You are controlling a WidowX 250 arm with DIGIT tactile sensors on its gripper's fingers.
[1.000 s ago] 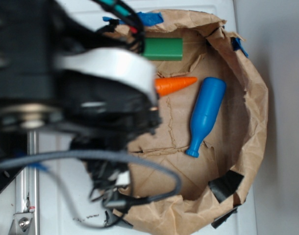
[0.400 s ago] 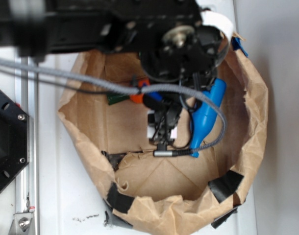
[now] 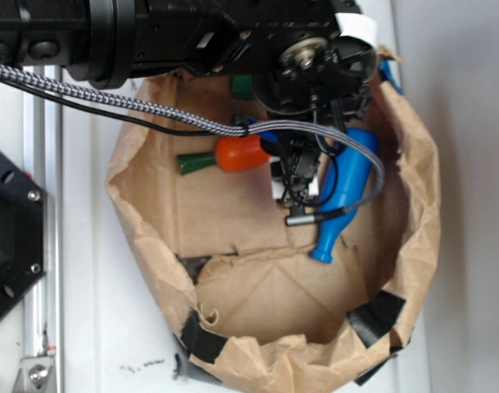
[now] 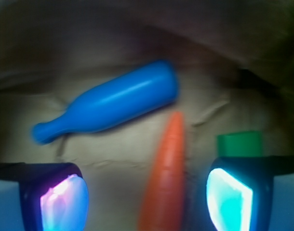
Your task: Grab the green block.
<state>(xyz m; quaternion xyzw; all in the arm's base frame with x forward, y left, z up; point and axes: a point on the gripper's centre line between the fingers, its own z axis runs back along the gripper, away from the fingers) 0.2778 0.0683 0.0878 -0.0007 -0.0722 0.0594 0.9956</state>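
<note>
Your pincer (image 4: 147,192), fingers apart, hangs over the carrot (image 4: 166,178) in the paper bag (image 3: 413,213); the green block (image 4: 240,143) lies just beyond the right finger, the blue bottle (image 4: 113,103) farther left

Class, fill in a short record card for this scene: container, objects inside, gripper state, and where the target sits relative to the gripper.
container: brown paper bag, rolled open
objects: green block, orange carrot, blue bottle
gripper: gripper open, empty, above the bag floor
between the fingers: carrot, lying lengthwise
target: green block, just beyond the right finger in the wrist view, not gripped
</note>
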